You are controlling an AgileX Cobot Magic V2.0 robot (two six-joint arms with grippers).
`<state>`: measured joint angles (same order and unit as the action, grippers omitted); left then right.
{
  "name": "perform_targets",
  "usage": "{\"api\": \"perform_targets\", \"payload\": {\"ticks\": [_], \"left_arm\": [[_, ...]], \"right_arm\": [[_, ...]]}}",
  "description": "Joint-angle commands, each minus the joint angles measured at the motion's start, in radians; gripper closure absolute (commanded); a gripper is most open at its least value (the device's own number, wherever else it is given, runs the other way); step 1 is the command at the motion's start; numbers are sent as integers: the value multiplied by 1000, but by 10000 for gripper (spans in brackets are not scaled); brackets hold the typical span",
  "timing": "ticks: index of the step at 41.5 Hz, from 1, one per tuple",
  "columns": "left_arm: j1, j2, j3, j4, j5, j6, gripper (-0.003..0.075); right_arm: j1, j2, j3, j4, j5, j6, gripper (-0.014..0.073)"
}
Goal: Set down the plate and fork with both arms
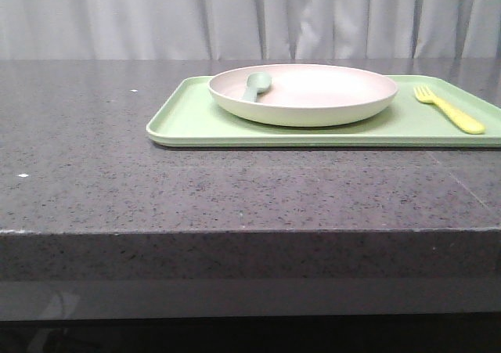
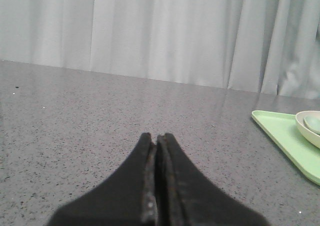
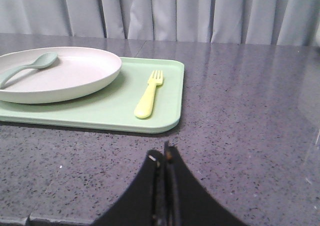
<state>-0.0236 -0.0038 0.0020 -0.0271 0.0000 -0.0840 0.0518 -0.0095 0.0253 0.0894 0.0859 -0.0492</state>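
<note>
The pinkish-cream plate (image 1: 313, 93) lies on a light-green tray (image 1: 180, 118) at the back right of the counter. It also shows in the right wrist view (image 3: 75, 75), and its edge shows in the left wrist view (image 2: 306, 128). The pale yellow fork (image 1: 452, 111) lies on the tray to the right of the plate, also seen in the right wrist view (image 3: 148, 94). My left gripper (image 2: 156, 137) is shut and empty over bare counter, left of the tray. My right gripper (image 3: 164, 155) is shut and empty, in front of the tray's near right corner. Neither gripper shows in the front view.
A grey-green spoon (image 1: 255, 85) rests in the plate, its bowl at the plate's left side. The tray (image 3: 100, 110) sits on a dark speckled stone counter (image 1: 117, 173) with a front edge near the robot. A grey curtain (image 1: 250, 16) hangs behind.
</note>
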Motion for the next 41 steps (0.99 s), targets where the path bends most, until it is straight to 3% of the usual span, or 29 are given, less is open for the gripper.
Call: {"api": "perform_targets", "payload": {"ticks": [1,17,24,41], "left_arm": [[-1,-25,10,0,-85,-1,741],[-1,-25,10,0,-85,-1,741],[-1,-25,10,0,-85,-1,741],[-1,-25,10,0,-85,-1,741]], "right_arm": [[-8,-19,-3,3,-105,-7,662],[-8,-19,-3,16,-111,-1,662],[-11,-19,-3,-40,-114,100,662],[-55,-19,-3,-47,-114,100,662]]}}
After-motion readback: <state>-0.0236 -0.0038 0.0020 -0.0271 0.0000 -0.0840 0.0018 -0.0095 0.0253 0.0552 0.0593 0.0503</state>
